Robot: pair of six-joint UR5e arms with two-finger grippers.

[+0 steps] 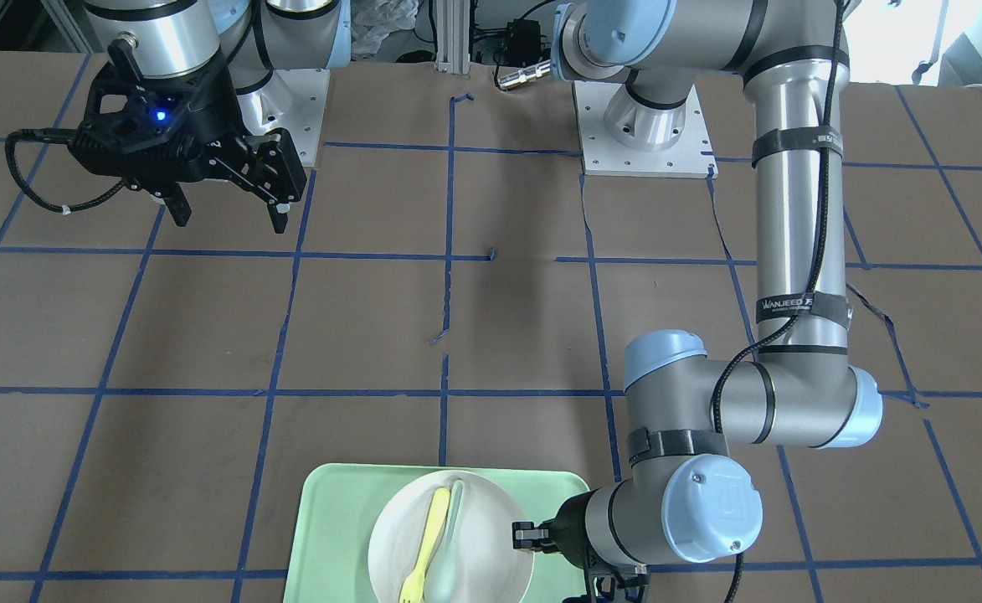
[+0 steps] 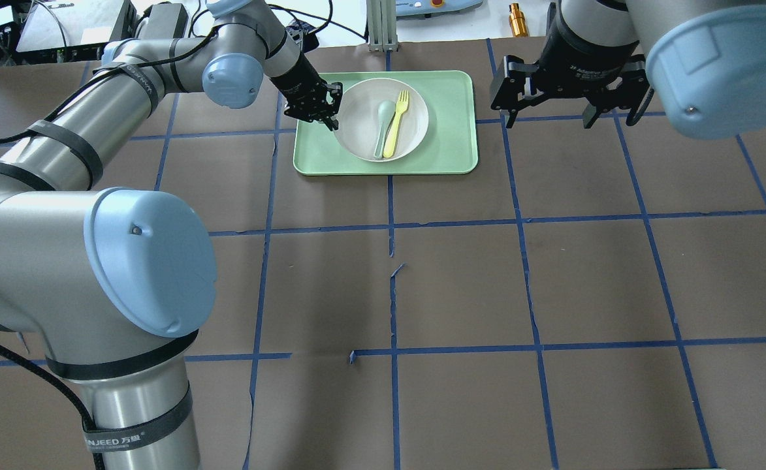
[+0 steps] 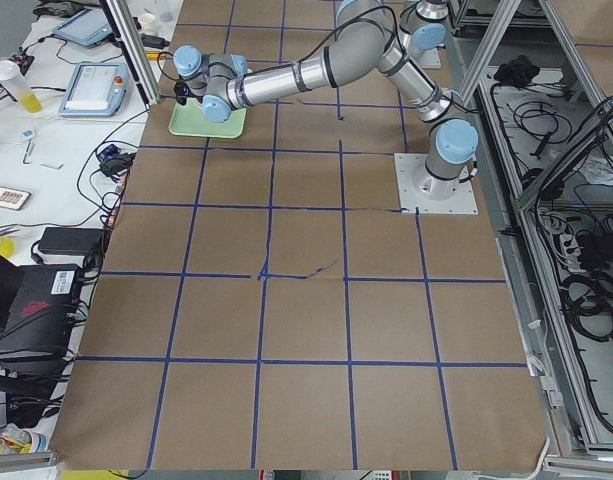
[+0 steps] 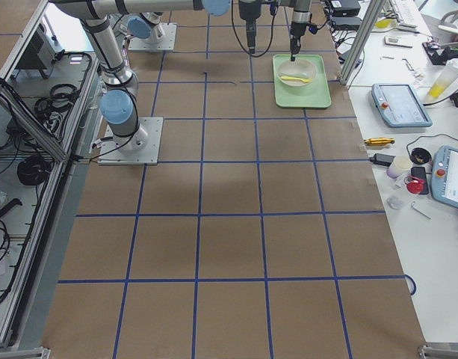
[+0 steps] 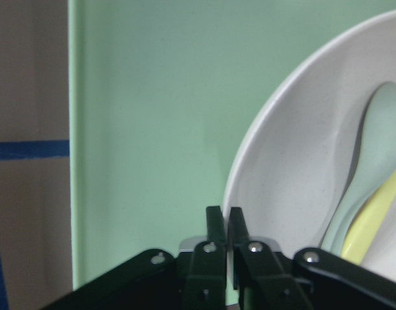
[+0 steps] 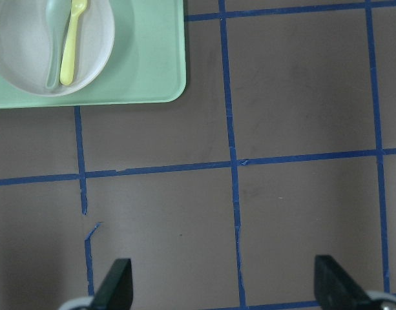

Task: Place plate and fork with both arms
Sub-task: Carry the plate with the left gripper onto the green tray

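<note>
The off-white plate [image 2: 416, 121] sits on the light-green tray [image 2: 451, 150] at the table's far edge. The yellow fork [image 2: 396, 127] lies in the plate beside a pale grey-green spoon [image 2: 381, 124]. My left gripper [image 2: 328, 111] is at the plate's left rim. In the left wrist view its fingers [image 5: 215, 223] are pinched together on the rim of the plate [image 5: 294, 181]. My right gripper [image 2: 549, 121] is open and empty, held above the table to the right of the tray. Its view shows the plate [image 6: 94, 39] and the fork [image 6: 70, 45] at the top left.
The table is brown paper with a blue tape grid. In the front-facing view the tray [image 1: 331, 519] is at the bottom edge, the left gripper [image 1: 524, 536] beside it and the right gripper [image 1: 231, 219] far up left. Tablets and small items lie beyond the table's far edge.
</note>
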